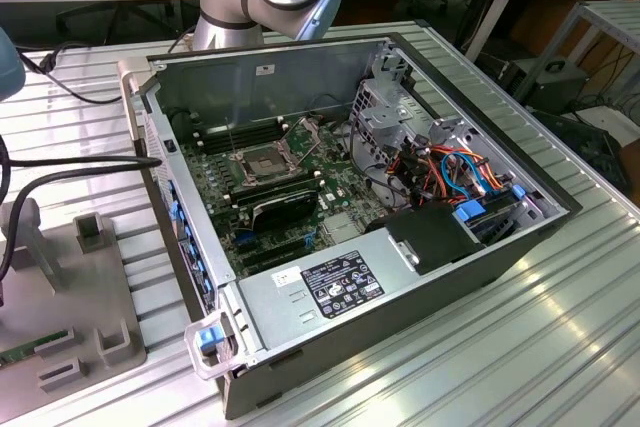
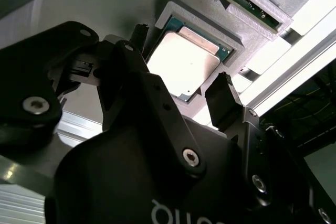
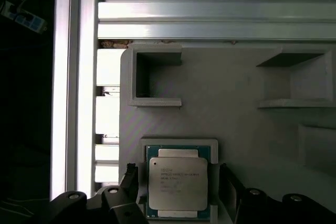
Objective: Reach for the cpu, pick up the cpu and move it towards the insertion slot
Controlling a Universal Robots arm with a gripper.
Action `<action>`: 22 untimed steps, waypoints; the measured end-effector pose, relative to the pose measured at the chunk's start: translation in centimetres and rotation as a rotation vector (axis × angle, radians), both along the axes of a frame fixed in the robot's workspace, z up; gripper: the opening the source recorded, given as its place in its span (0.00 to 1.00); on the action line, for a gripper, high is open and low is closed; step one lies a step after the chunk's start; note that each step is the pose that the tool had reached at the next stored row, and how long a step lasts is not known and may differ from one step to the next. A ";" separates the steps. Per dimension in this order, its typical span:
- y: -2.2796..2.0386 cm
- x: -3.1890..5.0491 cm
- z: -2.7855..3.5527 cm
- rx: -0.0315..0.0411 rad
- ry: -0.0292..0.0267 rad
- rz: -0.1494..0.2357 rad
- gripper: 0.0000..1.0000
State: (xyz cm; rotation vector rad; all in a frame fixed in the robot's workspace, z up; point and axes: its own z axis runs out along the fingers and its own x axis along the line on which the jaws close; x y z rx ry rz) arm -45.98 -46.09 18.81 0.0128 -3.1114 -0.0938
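- Ribbed silver table (image 1: pixel 520 347) holds an open computer case (image 1: pixel 420 292); a grey holder (image 1: pixel 50 287) lies at 8 o'clock from it in the exterior view.
- In both wrist views we see the cpu (image 3: pixel 177 184) lying flat in that holder's square pocket.
- Our gripper (image 2: pixel 181 59) hangs right over it, fingers (image 3: pixel 229 187) spread apart, one on each side of the cpu, not squeezing it.
- We think the reach is about done; the pick-up is not yet made.
- We judge a good grab needs the fingers to close evenly on two sides and lift the cpu straight out.
- The exterior view gives us the insertion slot (image 1: pixel 262 160), at 10 o'clock from the case's middle; the wrist views give us the close look at cpu and fingers.
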 end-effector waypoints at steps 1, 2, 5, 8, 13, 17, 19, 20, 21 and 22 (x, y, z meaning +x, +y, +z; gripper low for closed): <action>0.00 0.00 -0.01 0.0000 -0.0001 0.000 0.72; 0.00 0.00 -0.01 0.0000 -0.0001 0.000 0.72; 0.00 0.00 -0.01 0.0000 -0.0001 0.000 0.72; 0.02 0.01 -0.04 -0.0041 -0.0005 0.000 0.72; 0.15 0.03 -0.01 -0.0104 -0.0001 0.000 0.72; 0.21 0.04 -0.02 -0.0107 0.0000 0.000 0.72; 0.21 0.03 -0.02 -0.0108 -0.0001 0.000 0.72; 0.21 0.03 -0.02 -0.0108 -0.0001 0.000 0.72; 0.21 0.04 -0.02 -0.0109 -0.0001 0.000 0.72; 0.21 0.04 -0.02 -0.0110 -0.0001 0.000 0.71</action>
